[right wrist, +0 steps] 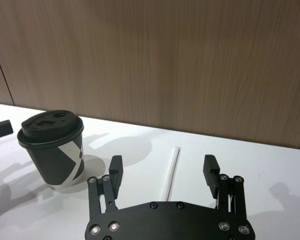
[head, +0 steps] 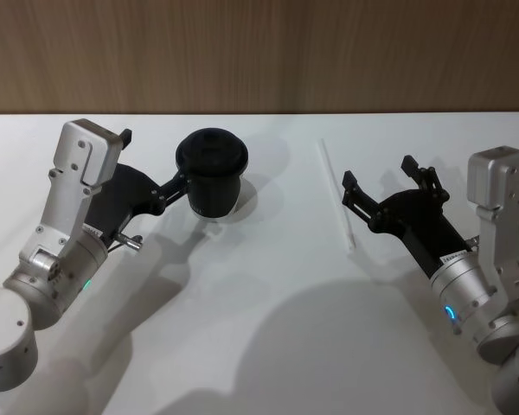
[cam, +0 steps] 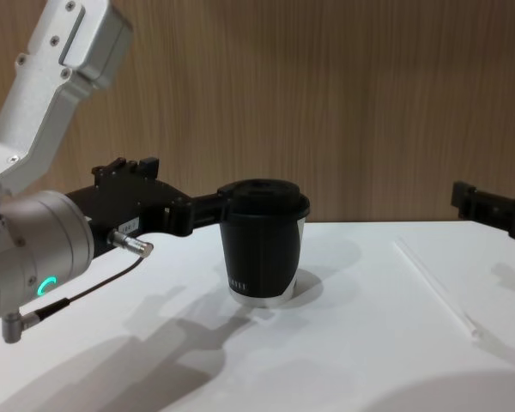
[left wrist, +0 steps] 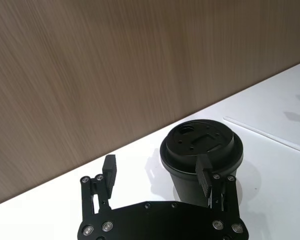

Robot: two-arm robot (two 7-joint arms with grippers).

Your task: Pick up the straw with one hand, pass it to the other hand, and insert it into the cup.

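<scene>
Straw: lies right of the cup, not yet grasped.
Right end effector: wide, farther right.
Left end effector: wide, beside cup.
Remaining: every step.

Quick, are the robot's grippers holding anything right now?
Left gripper: open, holding nothing, beside the cup.
Right gripper: open, holding nothing, near the straw.

Your left claw and right claw are black linkages studded with silver screws. Behind each sits a silver cylindrical wrist with a glowing ring. A thin black cable trails behind the left claw.
</scene>
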